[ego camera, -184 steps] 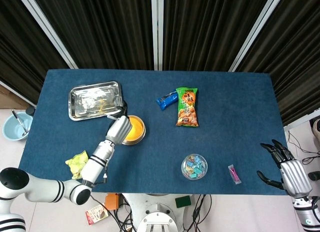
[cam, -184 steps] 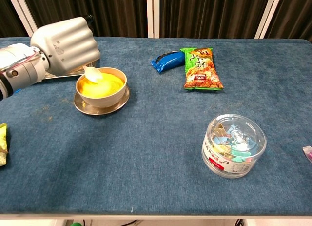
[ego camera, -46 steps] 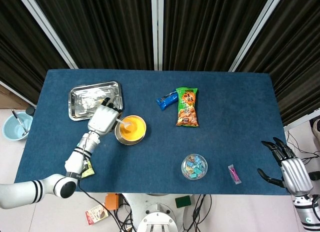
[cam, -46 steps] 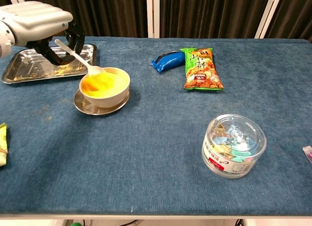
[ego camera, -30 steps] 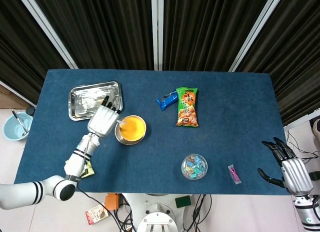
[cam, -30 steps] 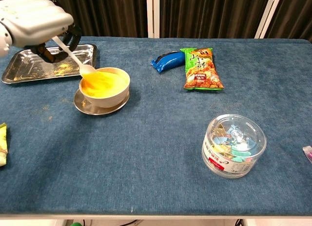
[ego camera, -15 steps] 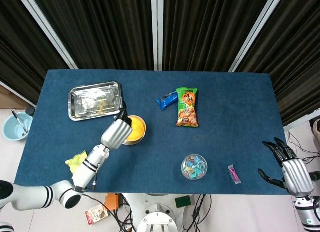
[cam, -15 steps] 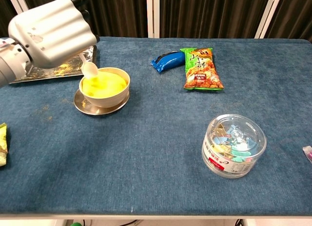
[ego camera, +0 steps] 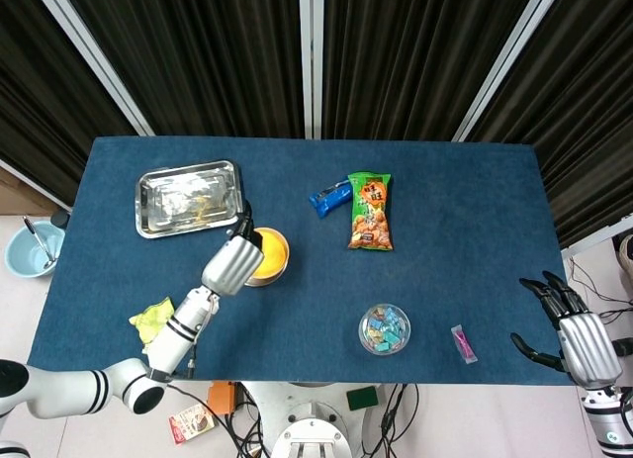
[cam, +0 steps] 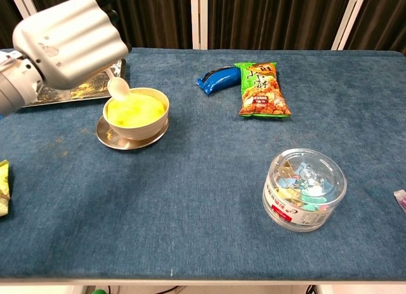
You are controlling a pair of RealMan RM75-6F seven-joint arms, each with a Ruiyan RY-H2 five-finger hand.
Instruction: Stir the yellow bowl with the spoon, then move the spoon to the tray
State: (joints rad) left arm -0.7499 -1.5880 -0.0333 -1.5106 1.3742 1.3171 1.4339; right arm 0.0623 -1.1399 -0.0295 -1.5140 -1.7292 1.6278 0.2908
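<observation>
The yellow bowl (cam: 137,113) stands on a small metal saucer (cam: 130,140) left of centre; from the head view the bowl (ego camera: 270,254) is partly covered by my hand. My left hand (cam: 71,41) hovers over the bowl's left rim and grips the white spoon (cam: 118,86), whose tip hangs just above the yellow contents. The same left hand (ego camera: 230,264) shows in the head view. The metal tray (ego camera: 189,197) lies behind and left of the bowl. My right hand (ego camera: 579,341) rests open off the table's right front corner.
A green snack bag (cam: 261,88) and a blue packet (cam: 217,77) lie at the back centre. A clear round box of clips (cam: 305,187) stands front right, a pink item (ego camera: 463,342) beside it. A yellow-green wrapper (ego camera: 153,320) lies front left.
Over the last second my left hand swung from the tray side to above the bowl's left rim, turning the spoon steeply down. In the last half second it barely shifted.
</observation>
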